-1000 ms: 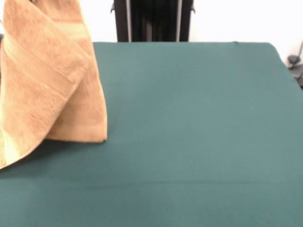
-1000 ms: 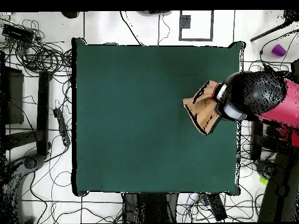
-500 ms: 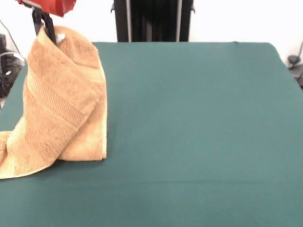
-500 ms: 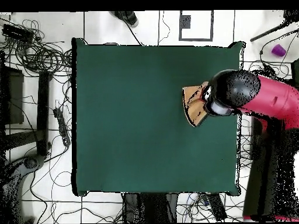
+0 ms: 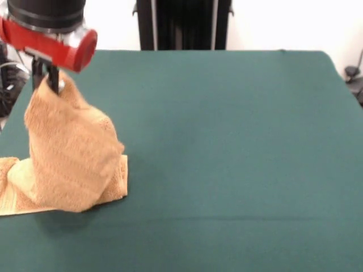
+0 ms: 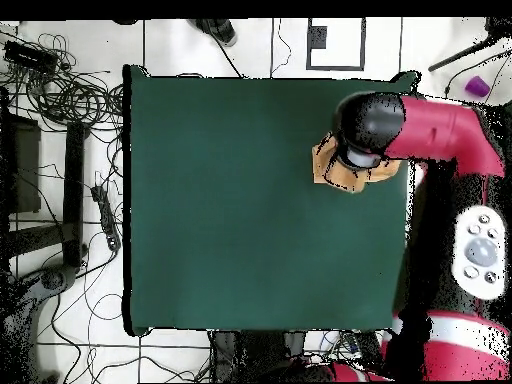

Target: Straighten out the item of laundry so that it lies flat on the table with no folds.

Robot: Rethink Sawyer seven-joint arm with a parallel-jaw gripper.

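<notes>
Because I have the towel pinched by one edge, here is how I read the scene.

Grip: the end effector (image 5: 51,79) is closed on a top fold of the towel (image 5: 71,161), at the upper left of the front frame; its dark fingers (image 5: 54,78) bite into the cloth just under the red wrist.

Towel: it hangs from that pinch as a slumped cone, lower part bunched and folded on the table (image 5: 227,141) at the left edge of the frame. A flat flap with a paler band lies under the heap at lower left.

Why held so: I judge a lifted edge lets the weight of the cloth pull folds out, so I can drag or lay it open.

Place, overhead: the towel (image 6: 335,172) shows only as a small tan patch at the upper right of the green table (image 6: 250,200), mostly hidden under the arm's black end.

Room: the wide green cloth toward the frame's right in the front view is where I would spread it.

In the way: nothing on the table; cables (image 6: 60,95) and gear lie on the floor around it. The near table edge beside the towel is my one worry.
</notes>
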